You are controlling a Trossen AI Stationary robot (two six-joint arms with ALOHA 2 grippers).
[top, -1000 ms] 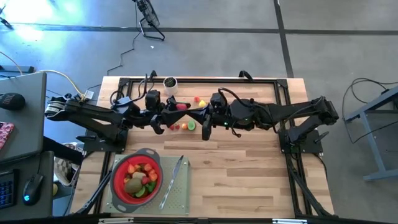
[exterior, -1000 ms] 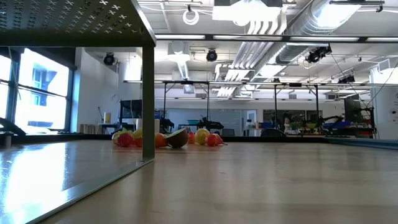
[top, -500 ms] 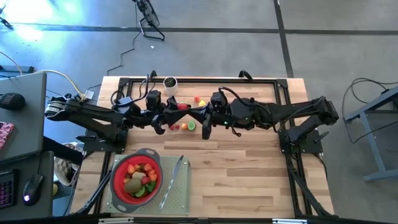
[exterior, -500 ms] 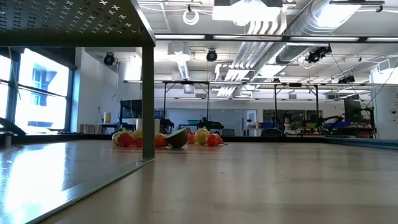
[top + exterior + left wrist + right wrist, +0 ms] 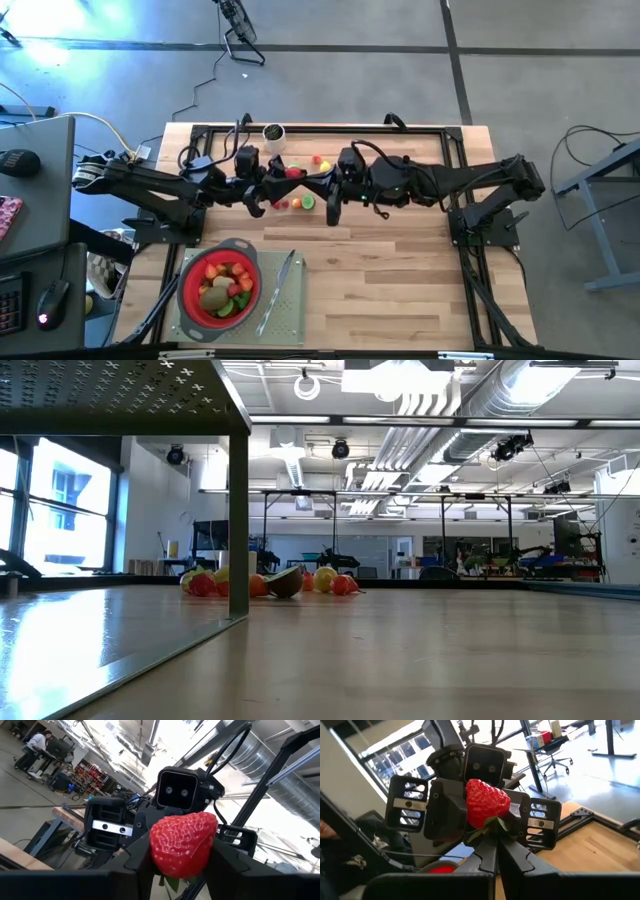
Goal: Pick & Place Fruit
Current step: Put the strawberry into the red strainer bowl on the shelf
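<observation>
Item: strawberry (image 5: 182, 844), my left gripper (image 5: 175, 870) clamping it, right gripper (image 5: 495, 851) pinching its leaves; I'd release right first.

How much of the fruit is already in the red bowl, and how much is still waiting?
Done: a pile of fruit sits in the red strainer. In hand: a strawberry is between both arms above the table; the left gripper has its jaws on its body, and the right gripper pinches its green leaves, jaws shut. Left: a few loose fruits on the table below the arms.
</observation>
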